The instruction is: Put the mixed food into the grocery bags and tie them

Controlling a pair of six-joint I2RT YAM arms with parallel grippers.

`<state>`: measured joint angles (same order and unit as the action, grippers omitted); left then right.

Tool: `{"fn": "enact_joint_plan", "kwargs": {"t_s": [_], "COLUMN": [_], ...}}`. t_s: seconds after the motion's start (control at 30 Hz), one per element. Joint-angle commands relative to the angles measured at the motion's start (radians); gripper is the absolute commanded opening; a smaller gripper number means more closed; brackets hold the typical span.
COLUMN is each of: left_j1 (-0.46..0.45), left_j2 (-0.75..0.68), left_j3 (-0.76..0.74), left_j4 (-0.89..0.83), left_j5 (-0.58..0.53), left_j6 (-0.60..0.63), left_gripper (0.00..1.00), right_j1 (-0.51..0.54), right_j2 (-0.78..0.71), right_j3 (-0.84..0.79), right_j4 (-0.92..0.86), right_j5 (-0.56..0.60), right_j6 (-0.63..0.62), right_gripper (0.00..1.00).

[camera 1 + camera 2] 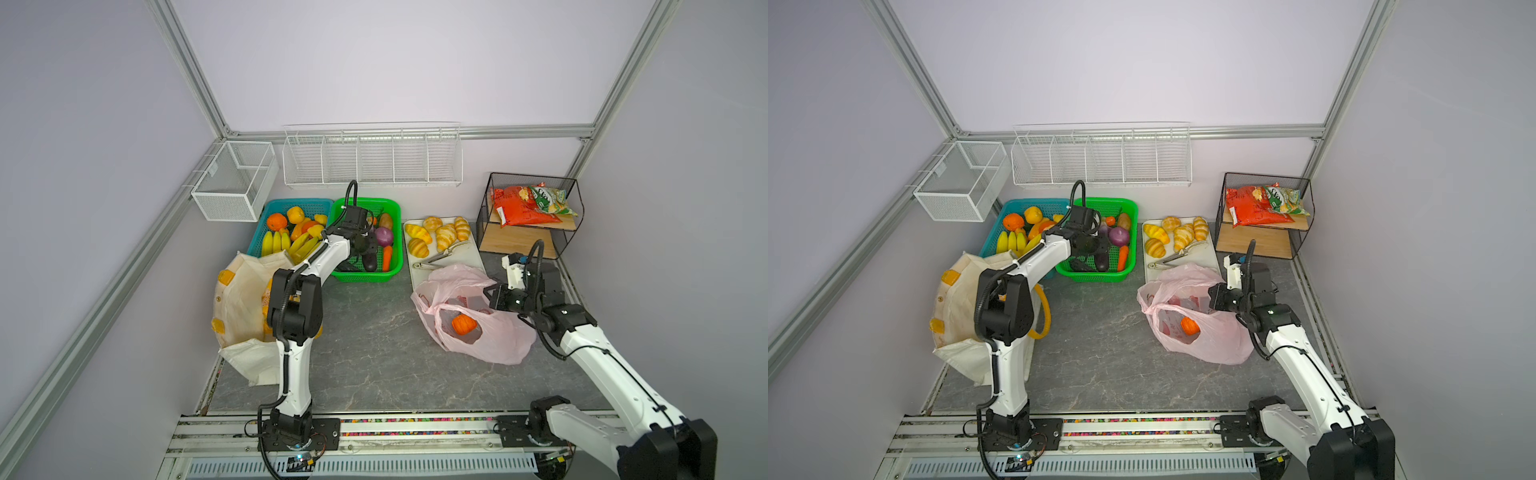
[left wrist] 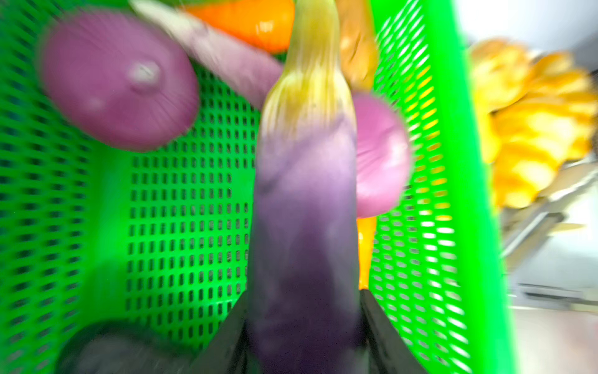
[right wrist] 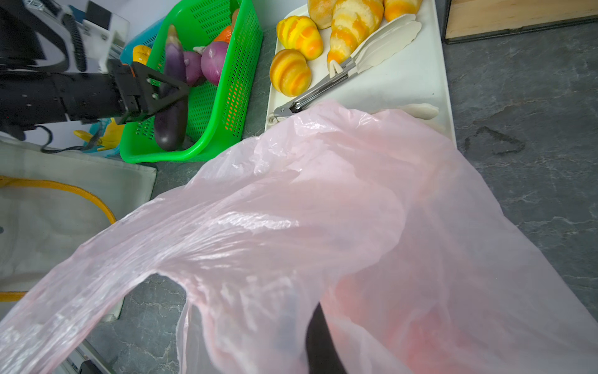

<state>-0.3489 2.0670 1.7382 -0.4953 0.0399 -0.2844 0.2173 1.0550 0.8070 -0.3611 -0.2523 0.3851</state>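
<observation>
The left tool was clamped on an eggplant standing nearly upright inside a green basket. The right tool was pinched together on the rim of a pink bag; a pumpkin lay inside, below it.

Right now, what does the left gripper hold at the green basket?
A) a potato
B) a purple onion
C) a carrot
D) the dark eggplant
D: in the left wrist view the eggplant stands between the fingers of the left gripper, which press its sides.
</observation>
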Motion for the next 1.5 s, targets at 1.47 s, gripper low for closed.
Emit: {"fn": "enact_joint_plan", "kwargs": {"t_s": [1.47], "left_j1": [-0.635], "left_j2": [-0.519], "left_j3": [-0.569], "left_j4": [0.138], "left_j5": [0.089], "left_j6": [-0.041], "left_gripper": [0.25], "right_j1": [-0.006], "right_j2": [-0.011], "right_j3": [-0.009], "right_j4": [0.037], "right_j5": [-0.028], "right_j6": [-0.002], "right_gripper": [0.06]}}
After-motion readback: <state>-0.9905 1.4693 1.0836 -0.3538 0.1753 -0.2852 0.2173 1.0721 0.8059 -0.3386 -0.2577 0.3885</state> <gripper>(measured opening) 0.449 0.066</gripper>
